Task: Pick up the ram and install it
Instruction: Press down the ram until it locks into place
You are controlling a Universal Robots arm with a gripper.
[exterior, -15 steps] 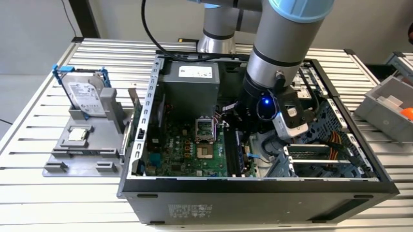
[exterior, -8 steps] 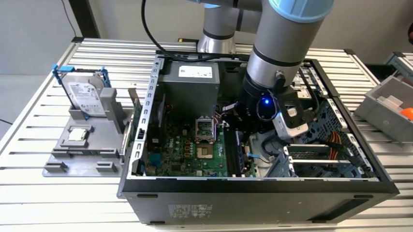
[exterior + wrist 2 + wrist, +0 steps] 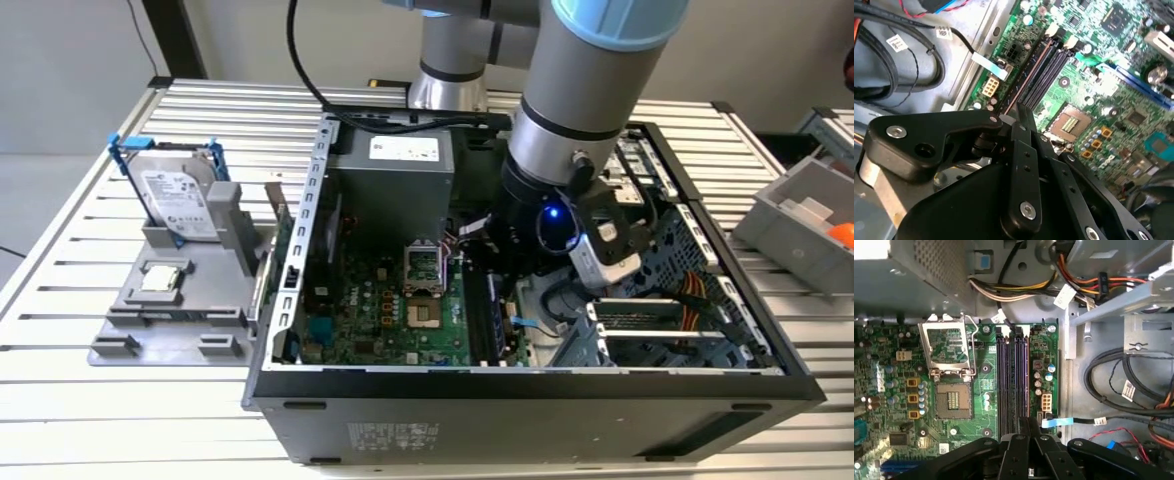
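— Where is the thin green-blue ram stick [image 3: 278, 225] seen?
— Probably inside the open black computer case [image 3: 534, 400], right at the black memory slots [image 3: 1013, 380]; that edge-on strip is hard to judge.
— And the black gripper [image 3: 1029, 424]?
— Just above those slots; it is clenched. Square alignment with the slots is called for, with the loose black cables [image 3: 1114, 385] beside them avoided. Everything is carried by a slatted white desk [image 3: 80, 420].

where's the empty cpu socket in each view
Exterior view: the cpu socket lies mid-motherboard, on the exterior view's left of the memory slots.
First wrist view: the cpu socket lies beside the memory slots.
Second wrist view: the cpu socket lies beside the memory slots.
Shared landmark: the memory slots.
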